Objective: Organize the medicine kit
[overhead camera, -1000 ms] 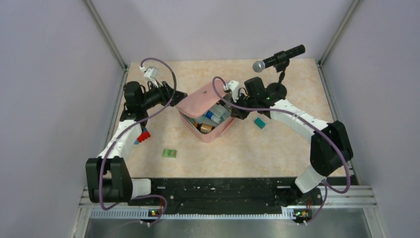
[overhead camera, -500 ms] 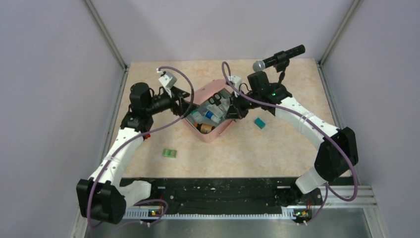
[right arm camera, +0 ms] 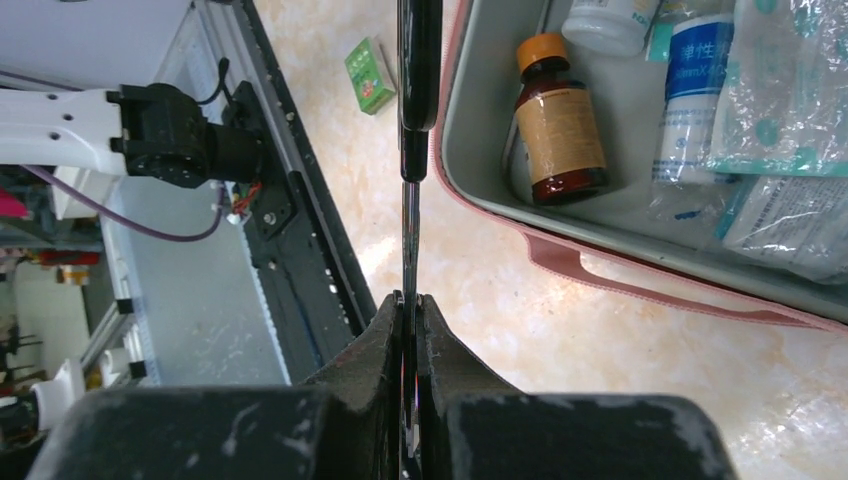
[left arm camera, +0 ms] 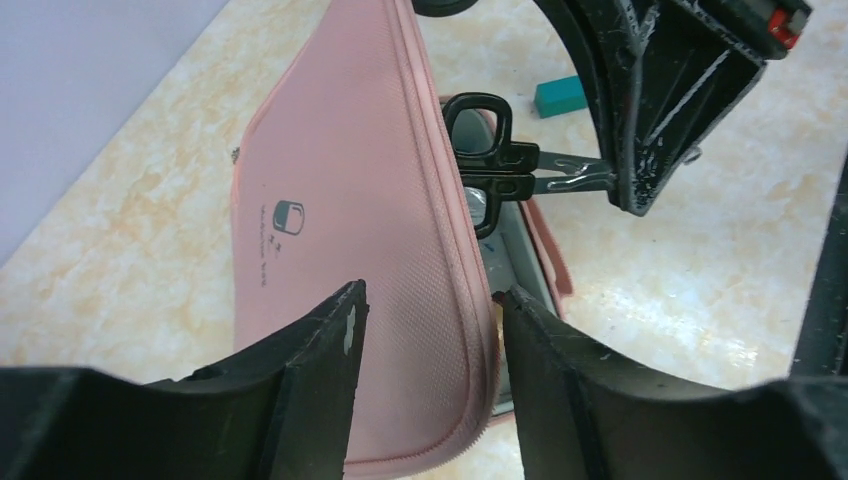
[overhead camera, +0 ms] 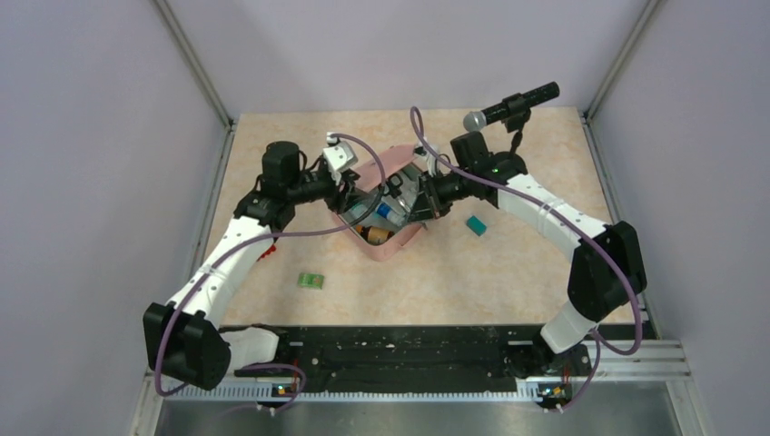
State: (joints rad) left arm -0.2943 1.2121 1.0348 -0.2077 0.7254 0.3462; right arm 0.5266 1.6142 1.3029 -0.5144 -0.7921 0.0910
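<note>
Right gripper point(right arm camera: 408, 305) seen clamped on the blades of black-handled scissors point(left arm camera: 487, 150), handles just beside the lid's edge. Left gripper point(left arm camera: 430, 300) noted with fingers apart, the upturned lid's zip edge between them, close against the right finger. Enclosure walls point(overhead camera: 91, 136) pale lilac, metal rails in the far corners. Table point(overhead camera: 490, 272) topped in beige marbling. Medicine kit point(overhead camera: 389, 247) set mid-table between both grippers, open, grey-green lining shown, pill logo on lid. Microphone point(overhead camera: 508, 106) mounted far right. Brown bottle point(right arm camera: 558, 125), orange-capped, laid inside among packets. Teal block point(overhead camera: 476, 224) found right of kit; green box point(overhead camera: 311, 281) left, nearer the bases
</note>
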